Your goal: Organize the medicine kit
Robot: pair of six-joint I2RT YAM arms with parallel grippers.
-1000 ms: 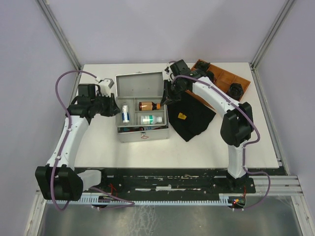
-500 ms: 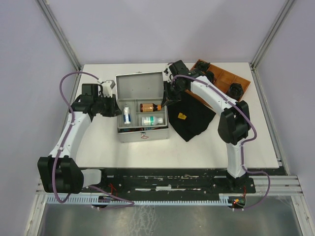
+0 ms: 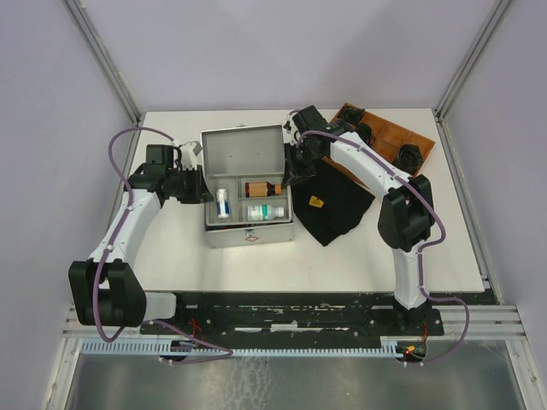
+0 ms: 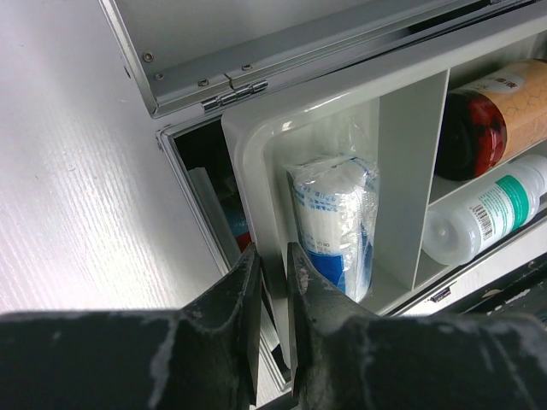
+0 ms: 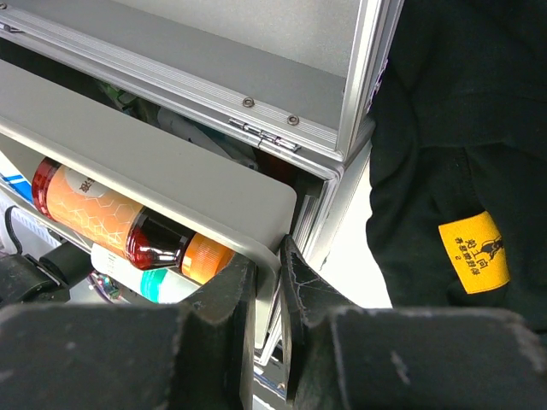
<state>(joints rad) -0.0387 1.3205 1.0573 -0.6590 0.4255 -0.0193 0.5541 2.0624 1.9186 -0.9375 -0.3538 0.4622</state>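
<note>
Divided tray (image 4: 342,96), between left hand (image 4: 272,265) and right hand (image 5: 267,260), each pinched nearly closed on a rim. It now sits squarer inside the medicine kit (image 3: 244,154); seating looks almost done.

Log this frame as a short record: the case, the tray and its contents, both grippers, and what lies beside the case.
case: medicine kit, lid open
tray: divided tray sitting in the top of the case
tray contents: bandage roll, amber bottle, white bottle
left gripper: shut on the tray's left wall
right gripper: shut on the tray's right wall
beside case: black cloth, on the right
</note>
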